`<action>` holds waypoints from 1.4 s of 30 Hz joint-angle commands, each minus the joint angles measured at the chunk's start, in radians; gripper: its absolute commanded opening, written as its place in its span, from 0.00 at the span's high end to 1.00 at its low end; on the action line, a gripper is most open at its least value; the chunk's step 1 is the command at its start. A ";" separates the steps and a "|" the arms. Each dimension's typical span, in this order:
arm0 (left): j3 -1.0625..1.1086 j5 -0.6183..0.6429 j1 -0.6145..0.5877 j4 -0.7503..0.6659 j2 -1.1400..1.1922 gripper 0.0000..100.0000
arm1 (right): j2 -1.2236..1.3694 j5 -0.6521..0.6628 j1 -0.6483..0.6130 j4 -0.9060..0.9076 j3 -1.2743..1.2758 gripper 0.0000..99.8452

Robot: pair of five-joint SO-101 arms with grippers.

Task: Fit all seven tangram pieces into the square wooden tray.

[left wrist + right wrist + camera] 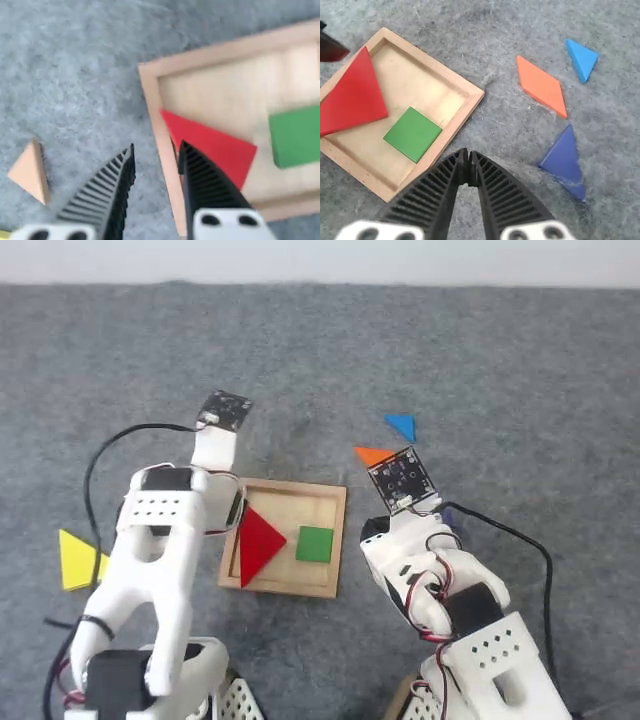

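Two of the seven pieces lie inside the square wooden tray [295, 487]: a large red triangle [258, 543] along the tray's wall nearest the left arm, and a green square [315, 544] beside it, close to the tray's opposite wall. The step in hand looks like settling that red triangle. I cannot tell whether it sits fully flat.

The left gripper [157, 147] hangs over that same wall of the tray with its fingers [117, 185] apart and nothing between them. One finger is over the felt outside the tray. The other is over the rim, just beside the red triangle's edge.

The right gripper [469, 152] hovers off the tray's opposite side, fingers pressed together and empty.

Five pieces wait outside the tray:
- a pale wooden triangle [30, 170] and a yellow triangle [76, 560] off the left arm's side
- an orange parallelogram [541, 86], a light blue triangle [582, 59] and a dark blue triangle [562, 155] off the right arm's side

The next move probably calls for the left gripper to close at the red triangle and the tray's wall, while the right gripper stays still and shut.
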 commanded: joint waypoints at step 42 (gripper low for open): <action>0.025 0.216 0.025 -0.072 -0.003 0.99 | -0.036 0.012 0.015 -0.013 -0.034 0.99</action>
